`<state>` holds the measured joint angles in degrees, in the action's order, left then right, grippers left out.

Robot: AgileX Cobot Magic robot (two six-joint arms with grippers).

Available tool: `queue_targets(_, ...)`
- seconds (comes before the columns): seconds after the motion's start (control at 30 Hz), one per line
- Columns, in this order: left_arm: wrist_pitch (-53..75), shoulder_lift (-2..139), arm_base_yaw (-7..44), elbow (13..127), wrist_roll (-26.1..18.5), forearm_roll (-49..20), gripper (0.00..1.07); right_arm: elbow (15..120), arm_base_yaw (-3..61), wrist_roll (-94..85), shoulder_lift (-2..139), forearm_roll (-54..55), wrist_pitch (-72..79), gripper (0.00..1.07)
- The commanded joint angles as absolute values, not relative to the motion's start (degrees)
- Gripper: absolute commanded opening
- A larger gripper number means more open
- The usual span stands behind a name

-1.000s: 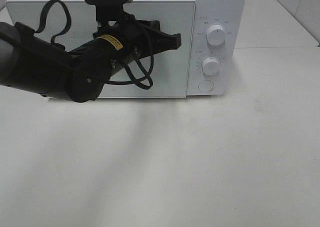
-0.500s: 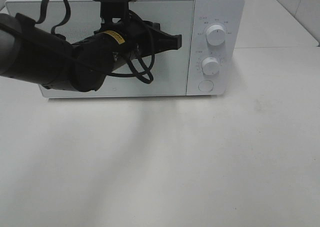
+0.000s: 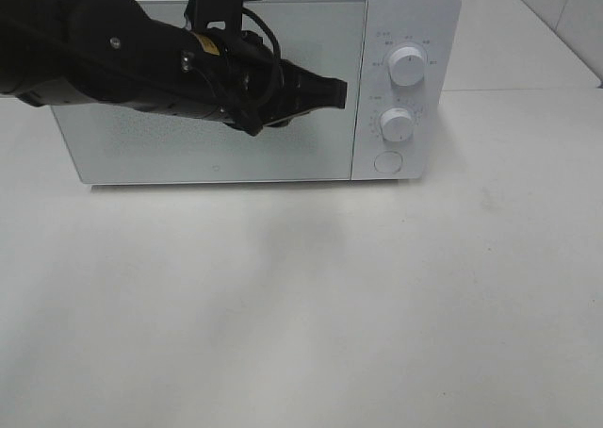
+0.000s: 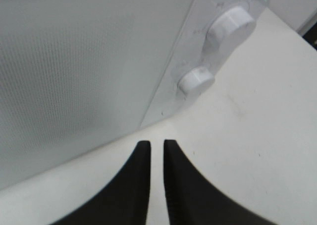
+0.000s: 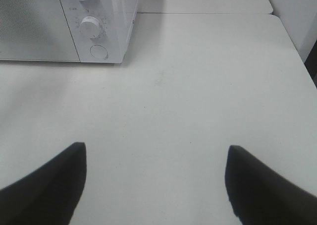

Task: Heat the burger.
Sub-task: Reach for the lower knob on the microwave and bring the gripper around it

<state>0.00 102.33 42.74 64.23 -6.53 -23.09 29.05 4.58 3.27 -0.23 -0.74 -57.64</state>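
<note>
The burger is out of view; no frame shows it. A white microwave (image 3: 311,150) stands at the back of the table with its door closed. My left gripper (image 3: 337,90) is shut and empty; it hangs in front of the door's right part, pointing toward the control panel. In the left wrist view the left gripper (image 4: 153,145) has its black fingers almost touching, with the upper knob (image 4: 230,23) and lower knob (image 4: 195,80) beyond them. My right gripper (image 5: 153,153) is open and empty over bare table, to the right of the microwave (image 5: 29,27).
The control panel carries an upper knob (image 3: 407,65), a lower knob (image 3: 398,124) and a round button (image 3: 387,161). The white table (image 3: 377,305) stretches in front of the microwave. Its right edge (image 5: 292,41) shows in the right wrist view.
My left arm has risen and reached further across the microwave door. Its shut gripper tip has shifted slightly right toward the control panel.
</note>
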Motion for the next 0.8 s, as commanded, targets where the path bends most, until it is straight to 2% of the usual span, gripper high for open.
queue_targets(0.03, 8.65, 99.75, 42.91, 64.86, -6.70, -23.43, 0.59, 28.71, 4.35, 2.58, -1.83, -0.74, -57.07, 0.75)
queue_targets(0.07, 8.65, 99.75, 42.91, 64.86, -6.70, -23.43, 0.59, 28.71, 4.35, 2.58, -1.83, -0.74, -57.07, 0.75)
queue_targets(0.1, 10.37, 99.47, 42.91, 64.86, -6.53, -23.43, 0.75, 28.71, 4.35, 2.58, -1.83, -0.74, -57.07, 0.75)
queue_targets(0.13, 14.32, 99.06, 42.91, 64.86, -6.47, -23.38, 1.01, 28.71, 4.35, 2.58, -1.83, -0.74, -57.07, 0.75)
queue_targets(0.33, 27.27, 96.31, 42.91, 64.92, -6.47, -23.61, 0.99, 28.71, 4.35, 2.58, -1.83, -0.74, -57.07, 0.75)
queue_targets(0.63, 37.13, 90.76, 42.91, 64.92, -6.88, -22.92, 1.00, 28.71, 4.35, 2.52, -1.83, -0.74, -57.07, 0.75)
queue_targets(0.8, 46.01, 86.69, 42.91, 64.92, -8.02, -18.16, 1.00, 28.71, 4.35, 2.52, -1.83, -0.74, -57.07, 0.75)
